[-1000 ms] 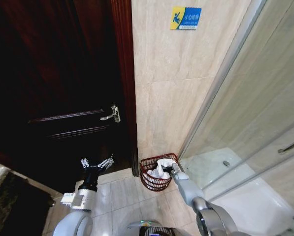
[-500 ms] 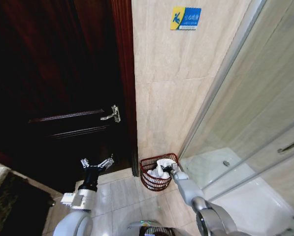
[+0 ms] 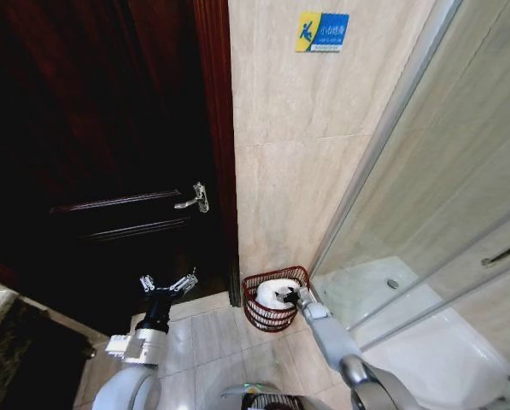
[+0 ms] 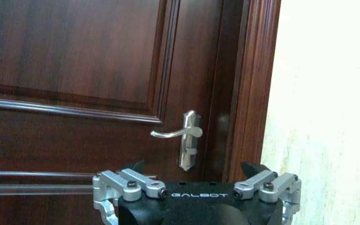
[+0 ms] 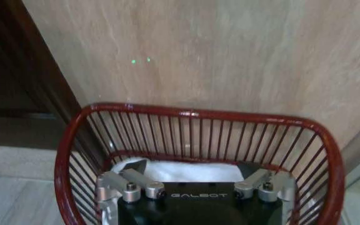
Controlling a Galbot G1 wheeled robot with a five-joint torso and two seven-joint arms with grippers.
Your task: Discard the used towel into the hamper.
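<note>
The hamper (image 3: pixel 274 314) is a dark red wire basket on the tiled floor against the beige wall, beside the door frame. The white towel (image 3: pixel 270 295) lies inside it. My right gripper (image 3: pixel 294 297) hangs at the hamper's right rim, just above the towel. In the right wrist view the right gripper (image 5: pixel 192 165) is open, its fingers (image 5: pixel 137 167) spread over the towel (image 5: pixel 186 171) within the hamper's rim (image 5: pixel 192 113). My left gripper (image 3: pixel 168 285) is held open in front of the dark door, nothing in it; in the left wrist view this gripper (image 4: pixel 192 166) faces the door.
A dark wooden door (image 3: pixel 109 171) with a silver lever handle (image 4: pixel 180 133) stands left of the hamper. A glass shower screen (image 3: pixel 425 188) and white shower tray (image 3: pixel 408 325) are on the right. A blue and yellow sign (image 3: pixel 322 31) is on the wall.
The towel sat bunched high at the hamper's top by my right gripper; now it lies lower inside the hamper and the gripper has risen slightly. The left arm has not moved.
</note>
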